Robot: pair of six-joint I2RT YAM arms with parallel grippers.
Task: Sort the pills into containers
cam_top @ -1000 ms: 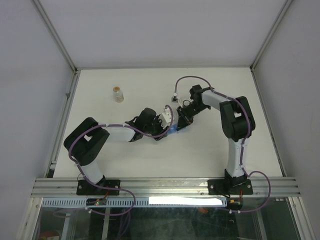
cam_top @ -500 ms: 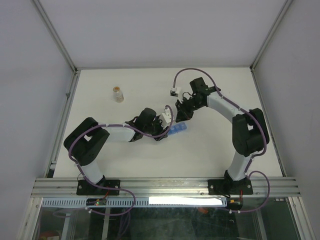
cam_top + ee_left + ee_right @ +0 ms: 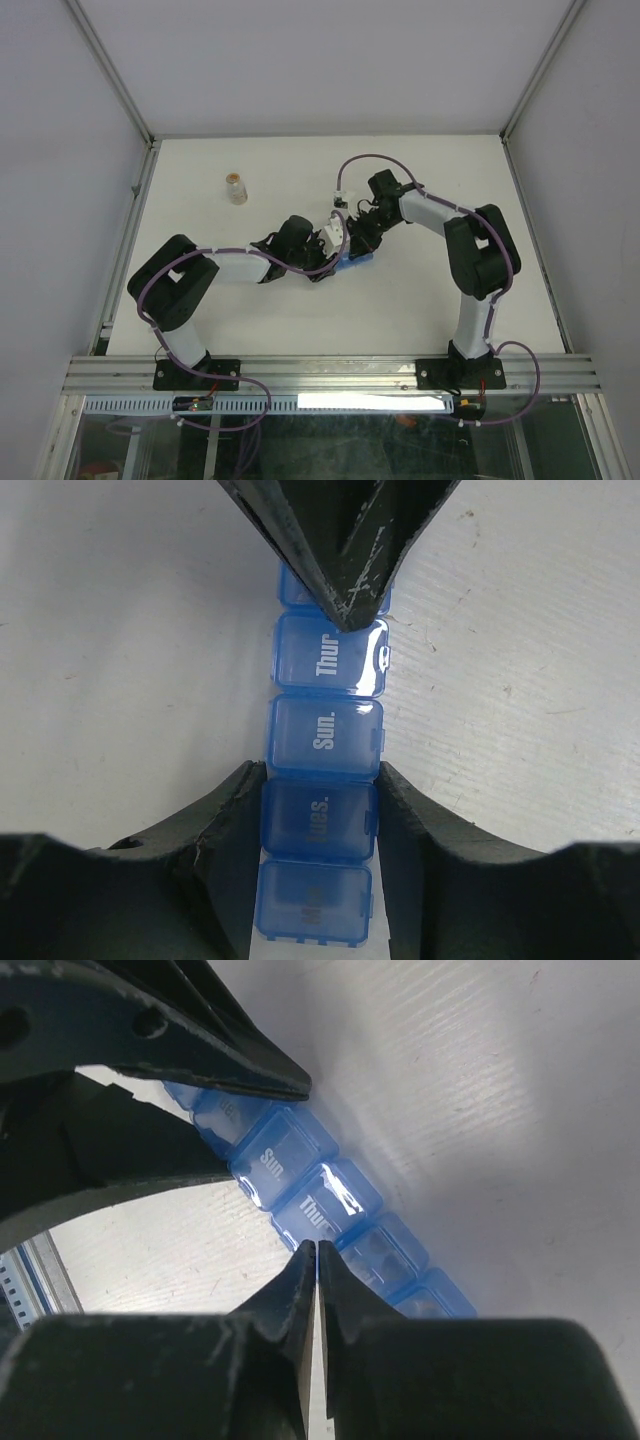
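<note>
The containers are a translucent blue strip (image 3: 322, 735) of lidded square compartments marked with day names, lying on the white table; it also shows in the top view (image 3: 357, 263) and the right wrist view (image 3: 300, 1175). All visible lids are down. My left gripper (image 3: 318, 776) is shut on the strip, one finger on each long side at the "Tues" compartment. My right gripper (image 3: 316, 1250) is shut, and its tips touch the strip's edge by the "Thur" lid; it shows in the left wrist view (image 3: 345, 570). Small dark shapes (image 3: 375, 1252) show through one lid. No loose pills are visible.
A small clear bottle (image 3: 236, 188) with orange-tan contents stands at the table's back left, away from both arms. Both grippers meet at the table's middle (image 3: 345, 245). Metal frame rails run along the table's left and right edges.
My right gripper drew back up and right off the strip half a second ago, then came back down onto it. My left gripper and the strip have stayed put.
</note>
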